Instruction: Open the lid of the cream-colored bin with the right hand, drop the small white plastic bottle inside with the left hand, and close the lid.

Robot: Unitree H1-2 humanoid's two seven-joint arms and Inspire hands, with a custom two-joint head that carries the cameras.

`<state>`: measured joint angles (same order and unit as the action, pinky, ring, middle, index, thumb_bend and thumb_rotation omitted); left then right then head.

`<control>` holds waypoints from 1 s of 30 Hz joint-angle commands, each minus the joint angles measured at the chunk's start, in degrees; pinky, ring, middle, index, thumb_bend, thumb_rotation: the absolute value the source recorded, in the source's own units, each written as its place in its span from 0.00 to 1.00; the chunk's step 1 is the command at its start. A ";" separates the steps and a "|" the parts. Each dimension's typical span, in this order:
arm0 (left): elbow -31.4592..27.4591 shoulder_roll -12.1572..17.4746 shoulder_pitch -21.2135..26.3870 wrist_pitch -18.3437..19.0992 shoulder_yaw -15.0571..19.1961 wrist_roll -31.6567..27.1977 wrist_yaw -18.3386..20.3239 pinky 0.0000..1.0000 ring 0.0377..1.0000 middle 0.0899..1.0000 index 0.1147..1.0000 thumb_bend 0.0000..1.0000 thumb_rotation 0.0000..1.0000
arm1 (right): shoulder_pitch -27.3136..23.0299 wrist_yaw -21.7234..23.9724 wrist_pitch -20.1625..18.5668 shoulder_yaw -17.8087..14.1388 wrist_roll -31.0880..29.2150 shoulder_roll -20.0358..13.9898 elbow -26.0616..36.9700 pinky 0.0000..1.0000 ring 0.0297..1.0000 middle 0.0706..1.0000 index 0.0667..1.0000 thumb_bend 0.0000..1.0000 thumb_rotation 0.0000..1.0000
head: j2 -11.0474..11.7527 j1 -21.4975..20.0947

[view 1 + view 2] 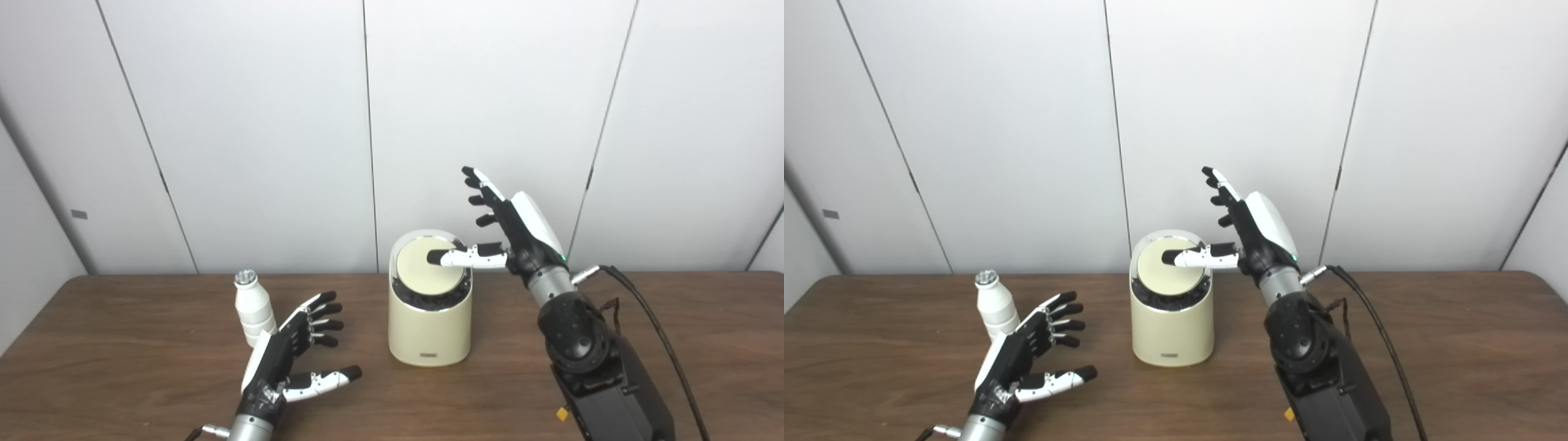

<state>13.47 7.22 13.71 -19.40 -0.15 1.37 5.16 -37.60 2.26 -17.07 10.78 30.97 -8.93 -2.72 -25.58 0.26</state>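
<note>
The cream-colored bin (430,324) stands at the table's middle. Its round lid (427,266) is tilted, and a dark, shiny rim shows below its front edge. My right hand (511,229) is open above the bin's right side, fingers spread upward, with its thumb (465,256) lying across the lid's right part. The small white plastic bottle (252,306) stands upright left of the bin. My left hand (294,352) is open just right of and in front of the bottle, apart from it, holding nothing.
The brown wooden table (122,343) runs the full width. A black cable (649,318) trails from my right arm across the right side. White wall panels stand close behind the table.
</note>
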 commanded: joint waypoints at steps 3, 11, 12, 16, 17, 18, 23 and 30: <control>-0.69 -0.28 0.99 -2.26 -0.29 -0.19 -0.07 0.63 0.72 0.80 0.85 0.79 0.03 | -4.31 -0.01 -0.45 0.98 2.03 -0.35 0.77 0.68 0.82 0.89 0.91 0.94 0.35 | -0.22 0.08; -0.97 -0.30 1.01 -2.14 -0.36 -0.44 0.04 0.63 0.71 0.79 0.85 0.79 0.03 | -4.51 0.19 0.66 2.80 4.06 -1.01 -0.61 0.70 0.85 0.90 0.92 0.95 0.31 | -0.42 0.00; -1.12 -0.32 0.97 -2.06 -0.38 -0.40 0.02 0.63 0.71 0.79 0.85 0.80 0.03 | -4.49 0.14 1.02 2.89 4.13 -1.11 -0.81 0.69 0.85 0.90 0.92 0.97 0.34 | -0.62 0.02; -1.61 -0.36 0.87 -1.90 -0.52 -0.35 0.07 0.63 0.71 0.79 0.85 0.79 0.03 | -4.54 -0.52 2.36 3.35 4.50 -1.51 -2.28 0.69 0.85 0.91 0.93 1.00 0.42 | -0.65 0.18; -1.69 -0.36 0.85 -1.83 -0.53 -0.46 0.11 0.63 0.71 0.79 0.86 0.79 0.03 | -4.50 -0.52 2.46 3.45 4.55 -1.55 -2.47 0.69 0.85 0.91 0.93 1.00 0.41 | -0.65 0.18; -1.82 -0.37 0.84 -1.73 -0.54 -0.52 0.13 0.63 0.71 0.79 0.86 0.79 0.03 | -4.48 -0.46 2.48 3.49 4.53 -1.59 -2.53 0.69 0.85 0.91 0.93 1.00 0.41 | -0.82 0.17; -2.34 -0.46 0.78 -1.43 -0.66 -0.47 0.14 0.63 0.71 0.80 0.85 0.79 0.03 | -4.50 -0.47 2.81 4.29 5.29 -2.06 -3.31 0.70 0.86 0.92 0.94 0.99 0.38 | -1.02 0.14; -2.55 -0.47 0.71 -1.58 -0.70 -0.54 0.27 0.63 0.72 0.80 0.86 0.79 0.04 | -4.26 -0.23 2.69 4.83 6.40 -2.42 -3.81 0.68 0.84 0.91 0.93 0.94 0.27 | -1.18 0.18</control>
<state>12.40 6.66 13.24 -19.38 -0.86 1.33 5.33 -38.94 2.89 -15.97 15.79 36.71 -10.84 -7.91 -26.72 0.44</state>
